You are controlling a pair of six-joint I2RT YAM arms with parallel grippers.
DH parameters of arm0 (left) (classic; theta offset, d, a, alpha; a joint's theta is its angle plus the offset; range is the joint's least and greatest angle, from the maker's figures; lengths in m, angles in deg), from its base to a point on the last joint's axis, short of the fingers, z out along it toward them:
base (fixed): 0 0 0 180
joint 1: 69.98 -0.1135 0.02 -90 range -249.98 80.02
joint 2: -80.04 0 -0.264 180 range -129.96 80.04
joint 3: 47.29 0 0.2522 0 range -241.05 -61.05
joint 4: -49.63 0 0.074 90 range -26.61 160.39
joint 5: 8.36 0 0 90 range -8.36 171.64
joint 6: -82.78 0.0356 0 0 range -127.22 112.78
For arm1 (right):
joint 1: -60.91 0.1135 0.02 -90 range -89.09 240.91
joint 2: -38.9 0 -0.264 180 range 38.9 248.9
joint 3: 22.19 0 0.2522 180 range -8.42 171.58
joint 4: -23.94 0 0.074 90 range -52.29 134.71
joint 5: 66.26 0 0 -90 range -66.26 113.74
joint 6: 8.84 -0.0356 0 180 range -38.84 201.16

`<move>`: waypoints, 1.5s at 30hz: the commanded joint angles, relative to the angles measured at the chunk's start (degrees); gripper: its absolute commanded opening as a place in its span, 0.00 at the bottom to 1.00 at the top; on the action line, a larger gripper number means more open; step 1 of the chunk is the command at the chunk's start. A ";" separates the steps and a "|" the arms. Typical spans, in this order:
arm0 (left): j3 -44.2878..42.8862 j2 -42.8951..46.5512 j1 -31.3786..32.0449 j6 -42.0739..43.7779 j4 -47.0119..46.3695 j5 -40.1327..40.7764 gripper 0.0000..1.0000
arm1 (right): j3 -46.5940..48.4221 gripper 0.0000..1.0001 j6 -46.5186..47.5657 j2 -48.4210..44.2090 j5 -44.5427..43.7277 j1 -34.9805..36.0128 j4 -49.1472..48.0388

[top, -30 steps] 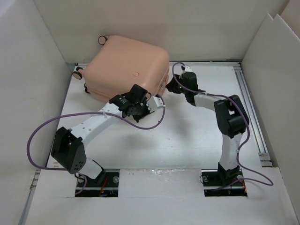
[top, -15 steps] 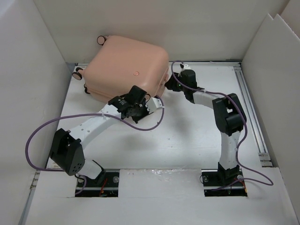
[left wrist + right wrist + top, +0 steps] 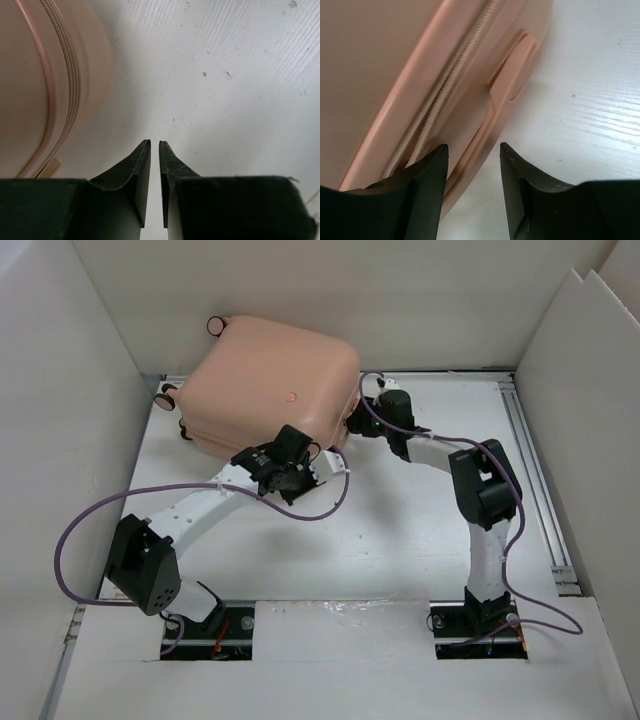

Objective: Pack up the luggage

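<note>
The luggage (image 3: 275,390) is a big pink case. It lies at the far left of the white surface (image 3: 400,530), close to the back wall. It is zipped shut, with one wide side facing up. Several small wheels (image 3: 166,393) stick out on its left end.

The left gripper (image 3: 298,476) is just beside the near edge of the luggage. In the left wrist view the left gripper (image 3: 154,144) is closed. There is only a thin slit between its black fingers (image 3: 137,170), and nothing is in it. It points down at the bare surface. The pink side of the luggage, with its zipper (image 3: 67,75), is on the left of that view.

The right gripper (image 3: 356,426) is at the right end of the luggage. In the right wrist view the right gripper (image 3: 472,147) is open, and its two fingers are spread apart. The pink handle (image 3: 512,65) on the side of the luggage runs down into the gap between them. The left finger (image 3: 427,175) sits in front of the zipper line. It is hard to tell if the fingers touch the case.

A purple cable (image 3: 70,530) loops out from the left arm.
</note>
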 commanded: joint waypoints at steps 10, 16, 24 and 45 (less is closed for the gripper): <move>1.46 3.76 1.35 0.25 -0.16 0.60 0.11 | 8.69 0.13 -7.21 7.96 -1.59 0.87 5.14; 3.13 4.82 2.41 -0.27 -0.69 1.13 0.14 | -1.82 0.00 -8.53 -0.45 0.70 4.12 1.63; 8.05 12.11 -0.65 2.18 -0.08 1.14 0.15 | -17.14 0.00 0.87 -13.92 -2.46 12.38 1.10; 22.82 33.13 -0.66 2.71 -3.15 -6.87 0.19 | -41.32 0.58 28.99 -42.23 -8.79 21.70 -5.58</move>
